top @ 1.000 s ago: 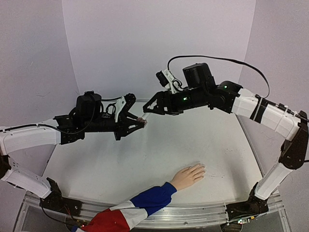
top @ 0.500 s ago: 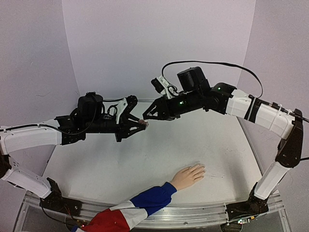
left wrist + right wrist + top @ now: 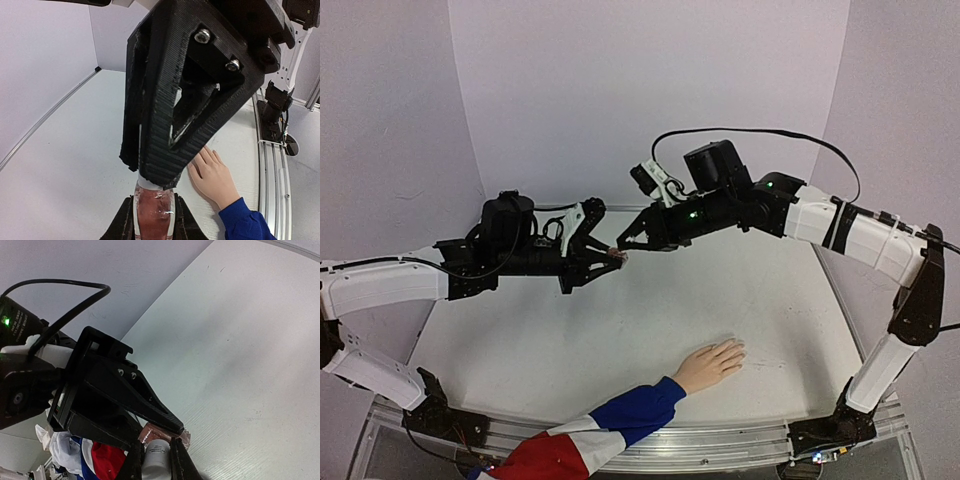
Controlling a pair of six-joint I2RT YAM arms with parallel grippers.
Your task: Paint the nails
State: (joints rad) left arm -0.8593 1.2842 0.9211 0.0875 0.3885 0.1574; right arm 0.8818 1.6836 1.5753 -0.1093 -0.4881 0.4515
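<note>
Above the table's middle, my left gripper [image 3: 613, 256] is shut on a small pinkish bottle [image 3: 154, 212], which it holds level. My right gripper [image 3: 623, 244] meets it from the right and is shut on the bottle's white cap [image 3: 157, 456]. In the right wrist view the pink glass [image 3: 161, 432] shows just past the cap. The pale hand [image 3: 710, 364] lies flat near the front edge with its fingers pointing right. Its nails [image 3: 212, 151] are tiny and bare-looking. A blue, white and red sleeve [image 3: 582, 437] runs off to the front left.
White table [image 3: 620, 340] with a metal rail [image 3: 720, 440] along the near edge and purple walls behind and at the sides. Both arms reach across mid-air over the table's back half. The right arm's cable [image 3: 760, 132] loops above it.
My right gripper was already at the bottle and has shifted only slightly. The left arm and the hand have stayed put.
</note>
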